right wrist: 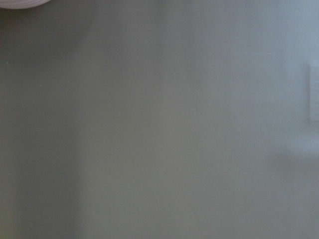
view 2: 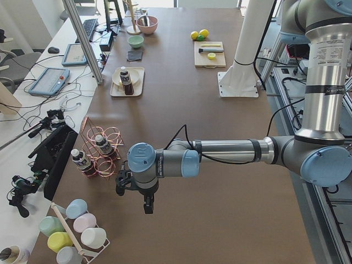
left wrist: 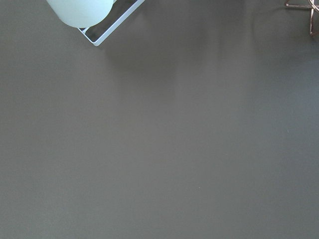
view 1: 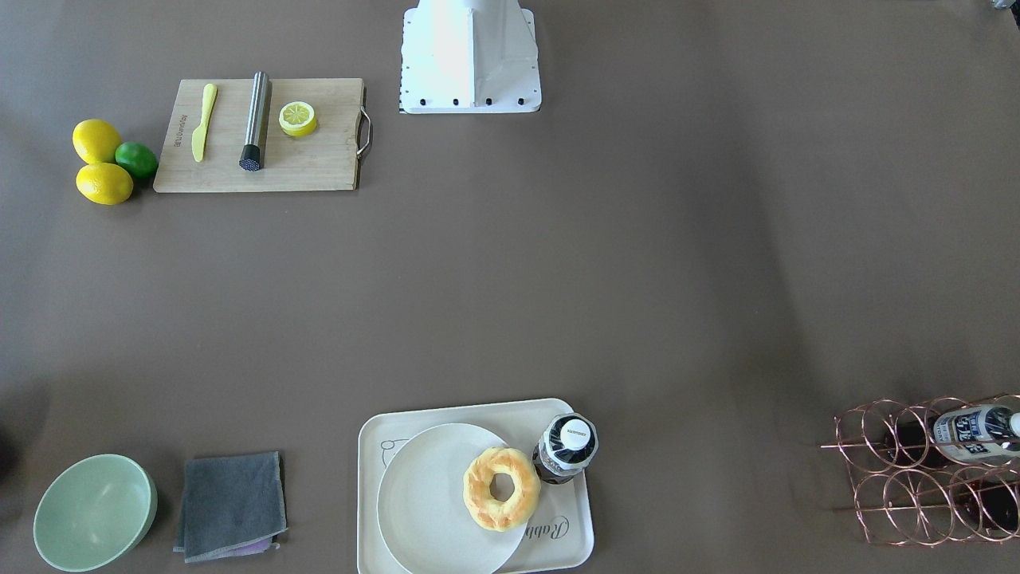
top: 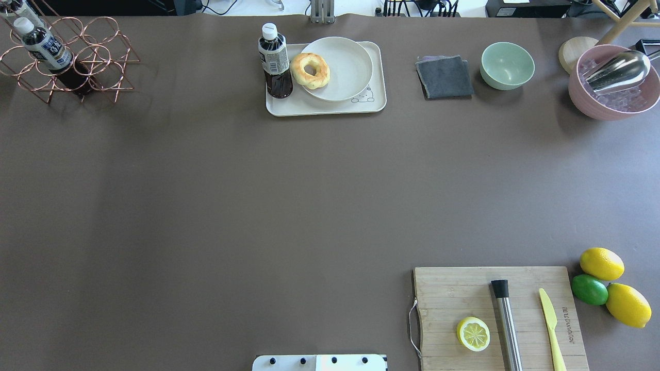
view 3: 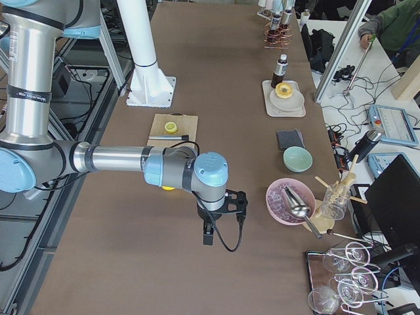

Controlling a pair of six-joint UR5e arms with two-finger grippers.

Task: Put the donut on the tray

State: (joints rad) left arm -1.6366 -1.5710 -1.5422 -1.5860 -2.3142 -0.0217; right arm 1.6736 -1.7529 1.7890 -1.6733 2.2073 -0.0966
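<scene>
Lying half on the round plate (view 1: 422, 502), which sits in the tray (view 1: 570, 542), the donut (view 1: 501, 500) is just beside an upright bottle (view 1: 567, 448). A reach for it may tip this bottle or drag the plate, and little bare tray is free. The left gripper (view 2: 148, 206) and right gripper (view 3: 208, 235) hang at the table's 2 ends; whether their jaws are apart or together I cannot judge.

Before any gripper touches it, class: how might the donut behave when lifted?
The donut looks puffy, so probably soft and light. Lying flat, it seems unlikely to roll. It straddles the plate rim beside the bottle, so pushing may tilt it.
</scene>
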